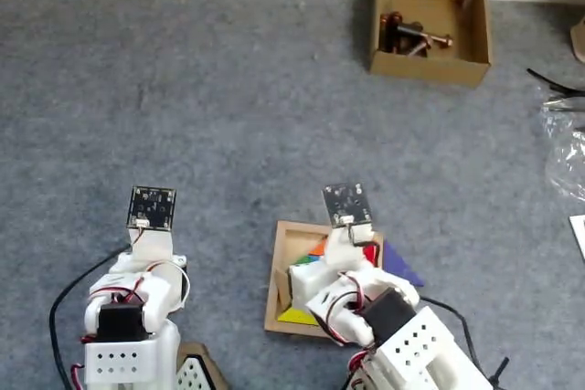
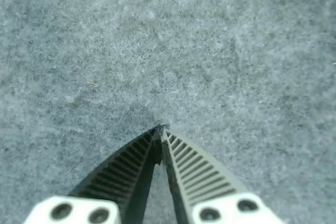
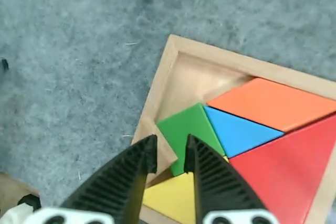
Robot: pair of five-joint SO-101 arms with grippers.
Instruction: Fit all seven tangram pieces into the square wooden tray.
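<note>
Wooden tray [image 3: 157, 90] beneath right fingers [image 3: 131, 182]

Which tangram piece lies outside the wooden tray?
The purple piece, on the carpet beside the tray; the other visible colours sit inside it.

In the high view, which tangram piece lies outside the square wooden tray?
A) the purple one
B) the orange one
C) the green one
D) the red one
A: the purple piece lies on the grey carpet, just outside the rim of the wooden tray.
</note>
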